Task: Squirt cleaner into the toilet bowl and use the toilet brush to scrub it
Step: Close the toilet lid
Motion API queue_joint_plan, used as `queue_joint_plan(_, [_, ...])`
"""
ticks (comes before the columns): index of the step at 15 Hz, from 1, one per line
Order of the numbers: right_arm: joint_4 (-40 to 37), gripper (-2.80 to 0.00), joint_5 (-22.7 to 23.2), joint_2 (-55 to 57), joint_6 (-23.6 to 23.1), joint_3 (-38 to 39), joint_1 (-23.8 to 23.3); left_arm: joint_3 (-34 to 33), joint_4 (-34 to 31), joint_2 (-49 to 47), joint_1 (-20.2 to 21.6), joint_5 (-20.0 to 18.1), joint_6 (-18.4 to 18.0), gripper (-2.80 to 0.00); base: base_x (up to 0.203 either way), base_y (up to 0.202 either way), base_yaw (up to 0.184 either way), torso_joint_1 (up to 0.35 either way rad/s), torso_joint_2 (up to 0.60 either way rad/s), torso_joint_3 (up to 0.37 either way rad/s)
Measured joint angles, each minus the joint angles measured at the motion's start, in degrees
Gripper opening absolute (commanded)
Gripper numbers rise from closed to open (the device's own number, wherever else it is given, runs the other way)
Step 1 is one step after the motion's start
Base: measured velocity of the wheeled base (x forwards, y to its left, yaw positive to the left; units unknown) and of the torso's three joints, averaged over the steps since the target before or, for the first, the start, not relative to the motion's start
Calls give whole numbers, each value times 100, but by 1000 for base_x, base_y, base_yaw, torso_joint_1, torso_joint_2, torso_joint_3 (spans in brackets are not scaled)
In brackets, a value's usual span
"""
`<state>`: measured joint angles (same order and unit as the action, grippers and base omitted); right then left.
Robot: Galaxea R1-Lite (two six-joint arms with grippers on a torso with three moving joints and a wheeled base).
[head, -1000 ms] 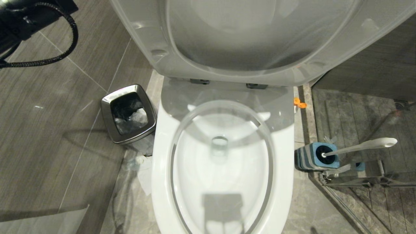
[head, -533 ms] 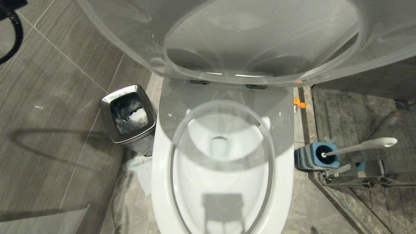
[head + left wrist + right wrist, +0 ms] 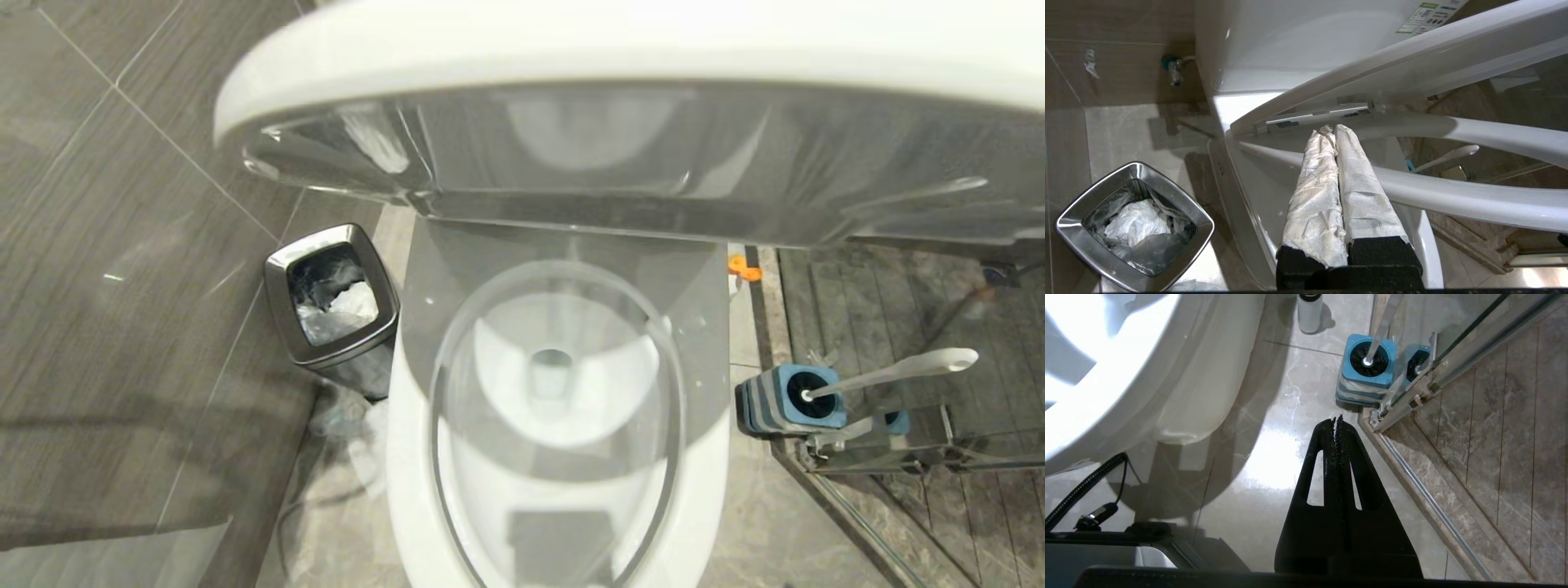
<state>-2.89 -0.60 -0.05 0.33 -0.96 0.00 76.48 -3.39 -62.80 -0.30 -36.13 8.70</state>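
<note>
A: What is inside the steel bin [image 3: 331, 298]?

B: Crumpled white paper and a dark plastic liner; it stands on the floor just beside the toilet bowl [image 3: 555, 490], on the robot's left; the bin has no lid on it

A: And the bowl itself?

B: The oval basin shows clear water at the bottom; I cannot see any teal liquid in it; the lid [image 3: 620, 122] and the seat hang half raised above the rim, at a slant

A: Where is the toilet brush [image 3: 890, 371]?

B: It sits in its blue-and-grey holder [image 3: 775, 400] on the floor at the robot's right, near the glass door frame; the black head is inside the holder and the whitish handle leans out; the cleaner [image 3: 739, 267] shows only as an orange cap behind the bowl, on the same side

A: The grippers?

B: The left gripper [image 3: 1331, 132], its fingers wrapped in white paper, is pressed together and empty, close to the hinge between seat and rim; the right gripper [image 3: 1338, 420] is pressed together too, holding nothing, low over the floor near the holder
</note>
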Motion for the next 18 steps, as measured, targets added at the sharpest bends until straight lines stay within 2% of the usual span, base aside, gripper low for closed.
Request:
queue_joint_plan(6, [0,-280,-3,0,2,0,-5,-110,-46,217,6,2,-6,-280,0,0,0,1,0,16])
queue_joint_plan(13, [2,-280,0,0,2,0,0,-99,-60,455,0,3,9,-280,0,0,0,2,2,152])
queue_joint_plan(18, [2,-280,-2,0,2,0,0,-98,-682,892,-173,-75,182,-280,0,0,0,0,1,16])
